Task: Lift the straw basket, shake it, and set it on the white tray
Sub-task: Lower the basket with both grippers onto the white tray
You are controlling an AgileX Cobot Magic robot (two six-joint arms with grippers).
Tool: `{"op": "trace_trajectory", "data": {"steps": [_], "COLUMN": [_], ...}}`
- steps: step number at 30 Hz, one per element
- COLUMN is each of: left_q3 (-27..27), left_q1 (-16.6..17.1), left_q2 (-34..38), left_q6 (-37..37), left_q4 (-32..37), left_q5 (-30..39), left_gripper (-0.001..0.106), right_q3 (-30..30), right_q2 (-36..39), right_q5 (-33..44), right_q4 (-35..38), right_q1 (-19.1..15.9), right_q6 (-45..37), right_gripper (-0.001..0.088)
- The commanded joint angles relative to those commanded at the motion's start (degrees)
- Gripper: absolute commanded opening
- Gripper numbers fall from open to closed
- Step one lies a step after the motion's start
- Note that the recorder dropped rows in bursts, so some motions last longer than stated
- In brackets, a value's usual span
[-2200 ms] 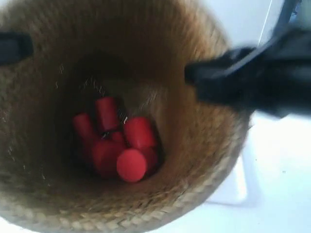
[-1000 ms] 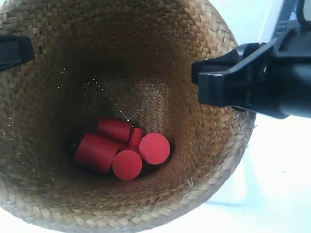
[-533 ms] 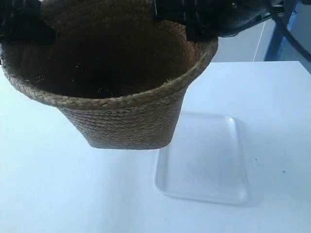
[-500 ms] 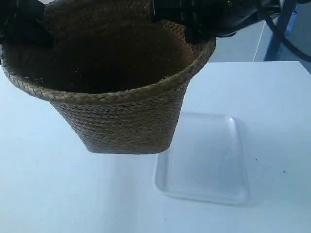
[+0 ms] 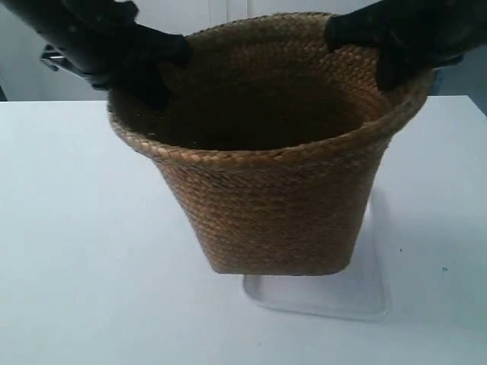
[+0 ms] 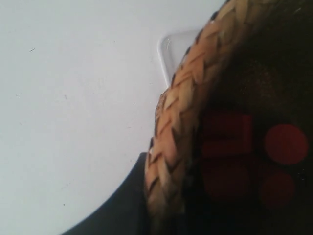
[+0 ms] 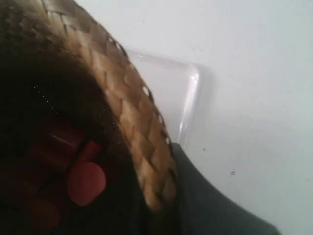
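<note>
We clamp straw basket [image 5: 274, 205] rim on both sides: left gripper [image 6: 149, 203] and right gripper [image 7: 171, 196] closed on braid. Basket upright over white tray [image 5: 319, 298]; contact unclear. Inside: red cylinders [image 6: 286, 143].

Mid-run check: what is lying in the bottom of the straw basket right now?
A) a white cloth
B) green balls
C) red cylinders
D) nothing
C: the left wrist view looks past the braided rim of the straw basket onto several red cylinders at its bottom; the right wrist view shows them too.
</note>
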Motion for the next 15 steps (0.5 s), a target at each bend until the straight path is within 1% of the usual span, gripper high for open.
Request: {"op": "trace_trajectory", "data": {"steps": [4, 7, 9, 11, 15], "left_q3": [-3.80, -5.82, -6.64, -7.17, -7.57], "left_q1": [-2.24, -2.34, -2.34, -2.34, -2.34], "left_q2": [4.03, 6.51, 7.61, 8.63, 9.52], "left_q6": [-1.01, -1.36, -1.49, -1.49, -1.12], "left_q4": [2.12, 2.18, 1.81, 1.26, 1.38], "left_q5": [-0.36, -0.47, -0.34, -0.34, -1.01], "left_gripper": [0.000, 0.000, 0.000, 0.000, 0.000], "right_q3": [0.75, 2.67, 4.49, 6.44, 9.60], "right_q2": [0.00, 0.00, 0.00, 0.00, 0.00], "right_q5": [0.00, 0.00, 0.00, 0.00, 0.00], "right_q4": [3.83, 6.09, 7.47, 8.89, 9.14], "right_q1": [-6.24, -8.82, -9.73, -9.75, -9.75], "right_q6": [-3.52, -3.65, -3.41, -3.25, -3.25], "right_gripper": [0.0000, 0.0000, 0.0000, 0.0000, 0.0000]}}
